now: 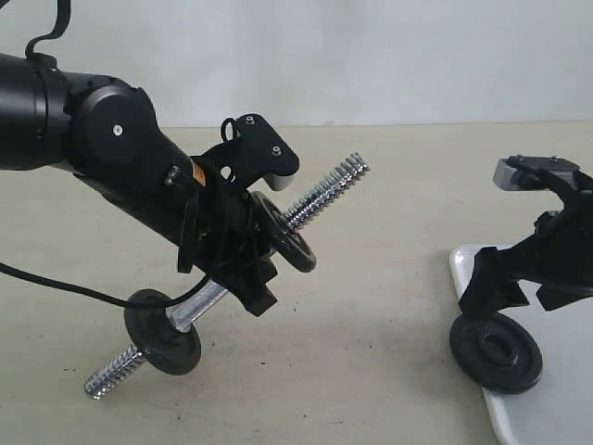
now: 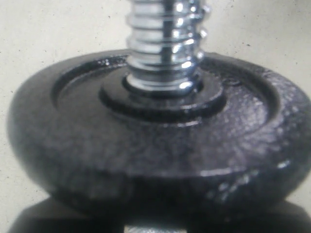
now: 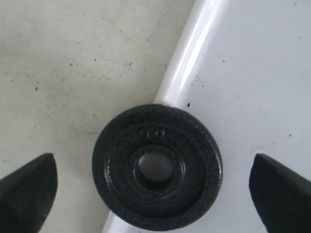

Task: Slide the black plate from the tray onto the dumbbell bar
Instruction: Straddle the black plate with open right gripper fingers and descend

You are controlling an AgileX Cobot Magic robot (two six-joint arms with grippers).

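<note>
The black plate (image 1: 496, 350) lies flat over the near left edge of the white tray (image 1: 556, 417), partly overhanging the rim. My right gripper (image 1: 519, 289) hangs just above it, open, one finger either side and touching nothing. The right wrist view shows the plate (image 3: 157, 167) between the wide-apart fingertips (image 3: 29, 191) on the tray (image 3: 262, 73). My left gripper (image 1: 243, 255) is shut on the tilted dumbbell bar (image 1: 324, 193), holding it between two discs. One disc (image 1: 283, 236) sits just above the grip and another (image 1: 164, 331) near the low end. The left wrist view shows the bar's thread (image 2: 163, 48) rising from a disc (image 2: 160, 145).
The beige tabletop (image 1: 371, 352) stretches between the bar and the tray. A black cable (image 1: 56, 283) trails from the left arm across the table. A pale wall stands behind.
</note>
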